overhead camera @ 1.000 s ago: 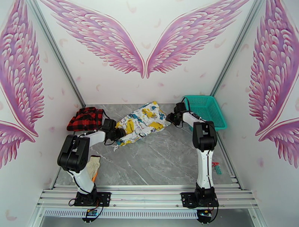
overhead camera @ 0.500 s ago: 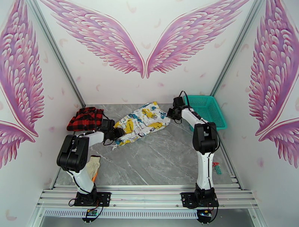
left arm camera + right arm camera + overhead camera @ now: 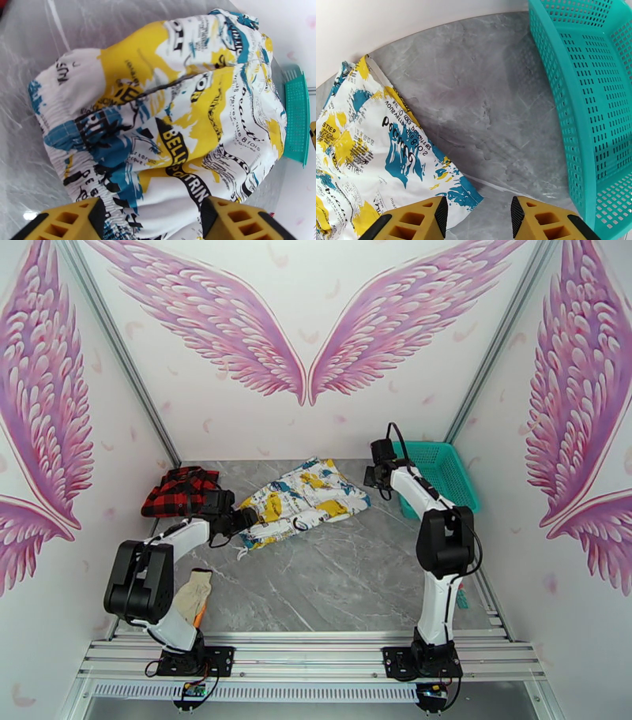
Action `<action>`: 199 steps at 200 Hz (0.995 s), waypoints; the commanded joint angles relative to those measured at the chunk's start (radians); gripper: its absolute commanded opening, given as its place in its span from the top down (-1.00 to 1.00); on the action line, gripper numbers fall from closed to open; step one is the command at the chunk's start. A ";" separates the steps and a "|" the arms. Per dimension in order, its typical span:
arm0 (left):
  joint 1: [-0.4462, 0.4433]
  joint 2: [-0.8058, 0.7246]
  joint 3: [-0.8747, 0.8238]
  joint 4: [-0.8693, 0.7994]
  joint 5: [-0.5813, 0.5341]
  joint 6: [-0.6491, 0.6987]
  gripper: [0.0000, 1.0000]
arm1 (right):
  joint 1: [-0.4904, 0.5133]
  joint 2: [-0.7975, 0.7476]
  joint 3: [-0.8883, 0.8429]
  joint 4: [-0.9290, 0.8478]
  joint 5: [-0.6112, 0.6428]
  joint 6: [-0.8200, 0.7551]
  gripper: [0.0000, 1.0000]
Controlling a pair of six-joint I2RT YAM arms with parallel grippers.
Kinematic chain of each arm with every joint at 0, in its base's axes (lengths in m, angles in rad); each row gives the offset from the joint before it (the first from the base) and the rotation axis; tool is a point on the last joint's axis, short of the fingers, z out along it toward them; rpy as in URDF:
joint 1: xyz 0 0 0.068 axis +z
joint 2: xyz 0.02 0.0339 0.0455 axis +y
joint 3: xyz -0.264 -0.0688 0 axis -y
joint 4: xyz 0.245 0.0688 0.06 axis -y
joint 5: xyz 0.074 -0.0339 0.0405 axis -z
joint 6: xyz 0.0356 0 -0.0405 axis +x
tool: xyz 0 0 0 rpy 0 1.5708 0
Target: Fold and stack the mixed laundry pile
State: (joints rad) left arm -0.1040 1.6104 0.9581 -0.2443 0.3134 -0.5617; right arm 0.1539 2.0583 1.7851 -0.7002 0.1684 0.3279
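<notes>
The white cloth garment printed in blue, yellow and teal lies spread flat on the grey marble-patterned table, towards the back middle. The left gripper is at its left end. Its yellow fingers stand wide apart with the gathered hem between them. They seem to pinch nothing, though the pads are out of view. The right gripper hangs just beyond the garment's right corner, jaws parted over bare table and holding nothing, beside the teal plastic mesh basket. The red-and-black buffalo-check shirt lies bunched in the back left corner, just beside the left gripper.
</notes>
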 commanded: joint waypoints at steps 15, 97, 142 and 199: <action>0.067 -0.076 -0.054 -0.066 -0.060 -0.013 -0.54 | 0.052 -0.030 -0.023 0.057 -0.178 -0.020 -0.02; 0.009 0.123 -0.001 0.040 -0.106 -0.168 -0.53 | 0.122 0.044 0.010 0.096 -0.276 0.018 -0.02; -0.028 0.264 0.099 0.082 -0.175 -0.230 -0.04 | 0.133 0.046 -0.022 0.133 -0.308 0.034 -0.02; -0.036 0.185 0.111 0.036 -0.188 -0.150 0.93 | 0.143 0.033 -0.060 0.186 -0.374 0.065 0.01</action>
State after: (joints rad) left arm -0.1299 1.8664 1.0607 -0.1959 0.1307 -0.7601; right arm 0.2806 2.0853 1.7515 -0.5667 -0.1417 0.3519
